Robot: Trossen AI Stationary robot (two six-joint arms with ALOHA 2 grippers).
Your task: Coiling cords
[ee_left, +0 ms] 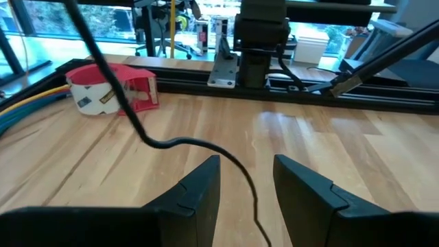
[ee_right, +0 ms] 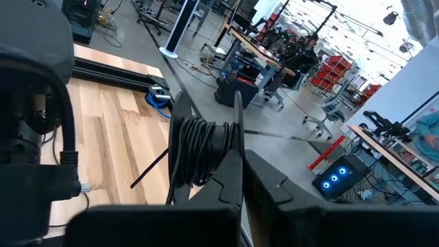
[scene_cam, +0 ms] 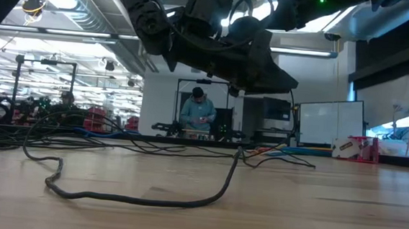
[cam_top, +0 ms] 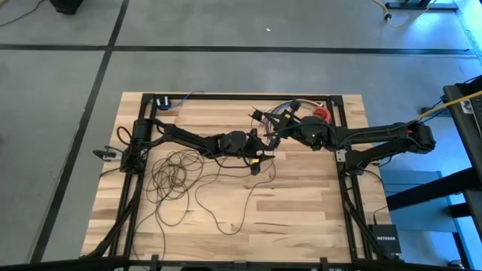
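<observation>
One legible label: "NETGEAR".

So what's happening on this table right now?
Two dark robot arms are coiling a long thin dark cord. The right gripper is shut on the rim of a spool wound with cord, held up near the table's middle. The left gripper is open with a strand running between its fingers. Most of the cord lies loose on the wooden table.

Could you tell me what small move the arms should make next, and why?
Probably close the left gripper on the cord running between its open fingers. The right gripper is shut on the rim of a spool, while many loops lie loose on the table.
</observation>
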